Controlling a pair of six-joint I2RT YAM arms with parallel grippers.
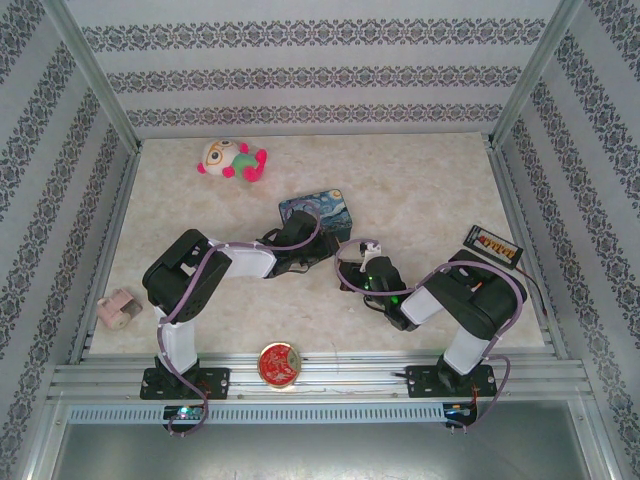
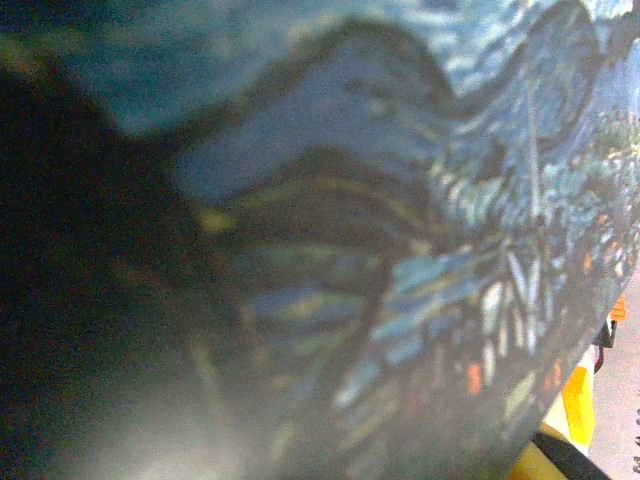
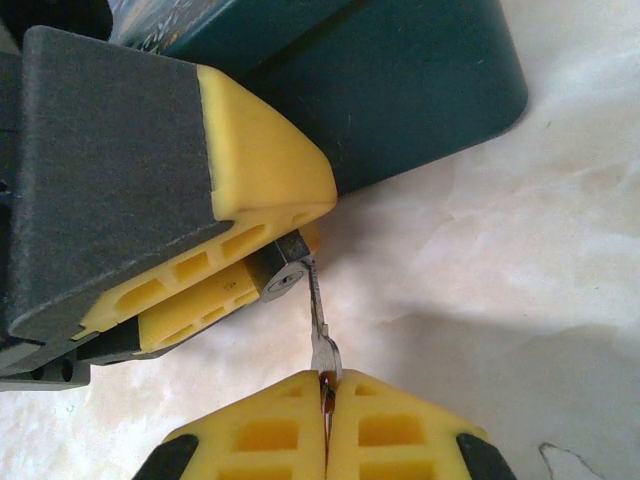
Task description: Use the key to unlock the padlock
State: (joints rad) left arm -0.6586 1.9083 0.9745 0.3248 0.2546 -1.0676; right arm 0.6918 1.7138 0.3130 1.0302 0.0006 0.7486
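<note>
The small dark grey padlock [image 3: 283,265] is clamped between the yellow fingers [image 3: 260,170] of my left gripper [image 3: 300,235], keyhole face turned toward the right wrist camera. My right gripper [image 3: 327,385] is shut on the head of the thin silvery key [image 3: 318,320]. The key's blade points up at the padlock, and its tip rests against the right edge of the body, just beside the keyhole slot. In the top view both grippers meet mid-table, left gripper [image 1: 330,252] and right gripper [image 1: 352,270], in front of the blue painted tin [image 1: 318,210]. In the left wrist view the tin [image 2: 400,200] is a close blur.
The blue tin [image 3: 400,80] stands directly behind the left fingers. A plush toy [image 1: 233,160] lies at the back left, a pink object [image 1: 117,309] at the left edge, a red round tin [image 1: 279,363] at the front, and a black device [image 1: 496,246] on the right.
</note>
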